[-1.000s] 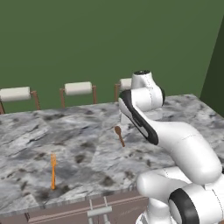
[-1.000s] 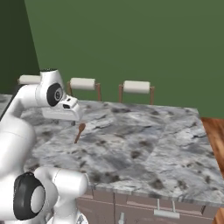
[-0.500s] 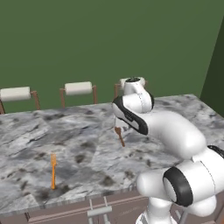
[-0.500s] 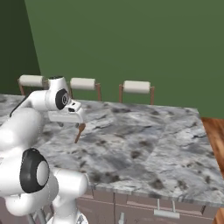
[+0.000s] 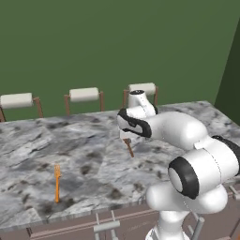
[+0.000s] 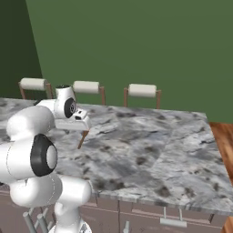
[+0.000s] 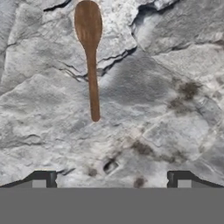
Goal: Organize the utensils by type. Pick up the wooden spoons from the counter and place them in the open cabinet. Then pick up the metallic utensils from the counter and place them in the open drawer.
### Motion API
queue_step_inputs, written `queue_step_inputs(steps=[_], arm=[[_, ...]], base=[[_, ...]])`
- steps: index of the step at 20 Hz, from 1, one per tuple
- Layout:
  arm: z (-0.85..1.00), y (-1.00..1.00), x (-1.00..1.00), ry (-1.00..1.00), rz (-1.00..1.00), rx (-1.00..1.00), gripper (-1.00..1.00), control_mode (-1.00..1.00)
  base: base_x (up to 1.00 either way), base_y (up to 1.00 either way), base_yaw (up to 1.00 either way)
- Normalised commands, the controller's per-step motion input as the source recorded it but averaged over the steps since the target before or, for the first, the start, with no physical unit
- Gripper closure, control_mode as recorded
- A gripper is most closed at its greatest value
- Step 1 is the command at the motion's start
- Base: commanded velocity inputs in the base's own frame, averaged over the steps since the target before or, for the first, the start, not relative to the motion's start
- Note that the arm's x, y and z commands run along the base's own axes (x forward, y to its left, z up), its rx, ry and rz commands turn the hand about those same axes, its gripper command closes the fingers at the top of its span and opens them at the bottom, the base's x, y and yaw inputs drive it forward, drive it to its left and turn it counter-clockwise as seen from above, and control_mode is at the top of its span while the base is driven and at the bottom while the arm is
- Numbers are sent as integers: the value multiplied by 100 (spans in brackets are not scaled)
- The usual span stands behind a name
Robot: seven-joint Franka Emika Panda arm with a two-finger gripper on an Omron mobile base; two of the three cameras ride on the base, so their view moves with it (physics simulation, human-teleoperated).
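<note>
Nothing looks sorted yet. The spoon [image 7: 90,57] lies flat on the counter [image 5: 93,154], with the gripper [image 7: 109,179] hanging over it, jaws wide and empty. An orange utensil [image 5: 57,183] also lies on the counter, well apart from the spoon.

Glossy white, rounded-shell robot arm [image 5: 187,136] showing bulbous segments, surfaces smooth and plain. Black ring bands [image 5: 183,177] wrapping joints between segments; one dark band [image 5: 133,125] curving across narrower forearm section. Round black cap [image 6: 72,108] sitting at 3 o'clock on white wrist housing. Two small dark, square-edged finger tips [image 7: 43,179] carrying pale grey pads on inner faces.
</note>
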Motion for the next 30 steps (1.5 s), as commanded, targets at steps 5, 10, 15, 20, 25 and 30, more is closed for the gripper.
queue_step_inputs(steps=[5, 10, 15, 20, 25, 30], arm=[[-28, 11, 49, 0, 0, 0, -100, -100], [-26, 6, 43, 0, 0, 0, -100, -100], [-17, 1, 23, -1, 2, 0, -100, -100], [-26, 1, 9, -4, 6, 0, -100, -100], [-40, 0, 10, -3, 5, 2, -100, -100], [-39, 0, 12, -2, 2, 1, -100, -100]], base=[[0, 0, 0], [0, 0, 0], [0, 0, 0], [0, 0, 0], [0, 0, 0], [0, 0, 0]])
